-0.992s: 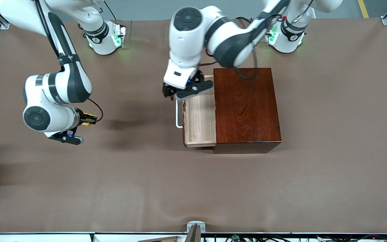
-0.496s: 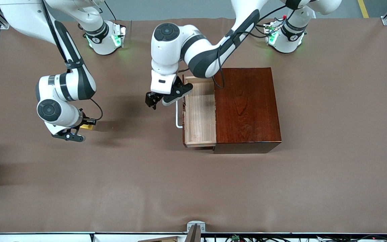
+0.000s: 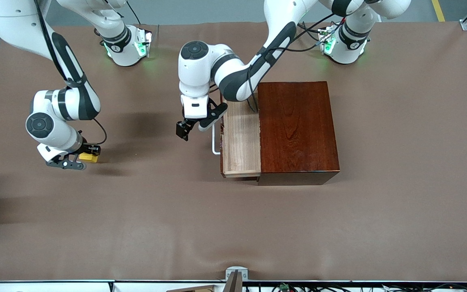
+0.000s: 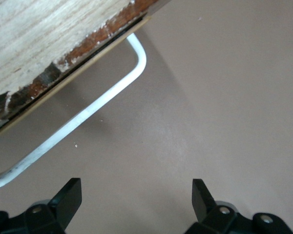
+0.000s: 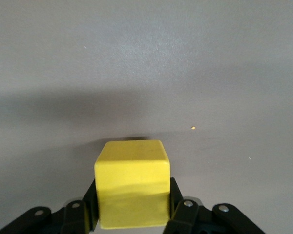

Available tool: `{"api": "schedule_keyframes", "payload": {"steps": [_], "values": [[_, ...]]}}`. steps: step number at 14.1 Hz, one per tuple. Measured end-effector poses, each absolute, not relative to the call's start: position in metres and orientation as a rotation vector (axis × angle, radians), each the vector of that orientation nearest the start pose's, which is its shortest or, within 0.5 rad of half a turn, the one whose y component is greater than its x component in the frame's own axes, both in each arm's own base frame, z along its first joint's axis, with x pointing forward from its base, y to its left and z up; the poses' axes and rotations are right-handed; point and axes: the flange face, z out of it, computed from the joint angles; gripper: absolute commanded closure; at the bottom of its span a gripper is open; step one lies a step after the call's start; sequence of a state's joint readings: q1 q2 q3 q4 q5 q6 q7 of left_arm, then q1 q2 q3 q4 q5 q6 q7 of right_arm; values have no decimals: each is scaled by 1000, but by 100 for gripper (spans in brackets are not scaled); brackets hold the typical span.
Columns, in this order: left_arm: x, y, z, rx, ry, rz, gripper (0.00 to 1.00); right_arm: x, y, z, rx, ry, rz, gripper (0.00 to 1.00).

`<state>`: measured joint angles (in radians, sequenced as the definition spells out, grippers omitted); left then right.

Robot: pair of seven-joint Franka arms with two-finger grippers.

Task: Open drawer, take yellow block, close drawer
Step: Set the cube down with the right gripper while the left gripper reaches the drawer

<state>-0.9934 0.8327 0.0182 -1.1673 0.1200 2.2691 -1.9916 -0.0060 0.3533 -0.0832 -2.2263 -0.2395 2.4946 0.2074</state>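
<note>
Brown paper covers the worktop (image 3: 233,227), where the drawer (image 3: 240,142) stands pulled out of its dark reddish box (image 3: 296,129) and looks bare inside. So two steps seem done: the yellow block (image 3: 89,157) is out, clamped in the right pincer (image 3: 82,158) low over the worktop toward the right arm's end (whether it touches down I cannot tell). Closing is what's left. Beside the white handle (image 3: 215,140), the left pincer (image 3: 189,126) hangs spread wide, holding nothing.

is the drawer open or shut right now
Open: the drawer sticks out of the wooden box, its pale empty tray showing.
</note>
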Motion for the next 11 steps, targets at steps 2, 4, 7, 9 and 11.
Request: {"api": "schedule_keyframes", "payload": {"steps": [2,4,7,9,11], "values": [[444,-649,316,-2991,-1589,-239,0,533,-46,192,-3300,146,136,80],[448,-644,310,-2951,-1611,-248,0,533,-45,192,-3301,144,138,0],[455,-636,300,-2897,-1630,-266,0,531,-43,188,-3300,138,161,0],[454,-637,300,-2888,-1635,-265,0,532,-43,188,-3302,138,177,0],[453,-637,300,-2873,-1635,-262,0,534,-44,193,-3306,144,207,0]]}}
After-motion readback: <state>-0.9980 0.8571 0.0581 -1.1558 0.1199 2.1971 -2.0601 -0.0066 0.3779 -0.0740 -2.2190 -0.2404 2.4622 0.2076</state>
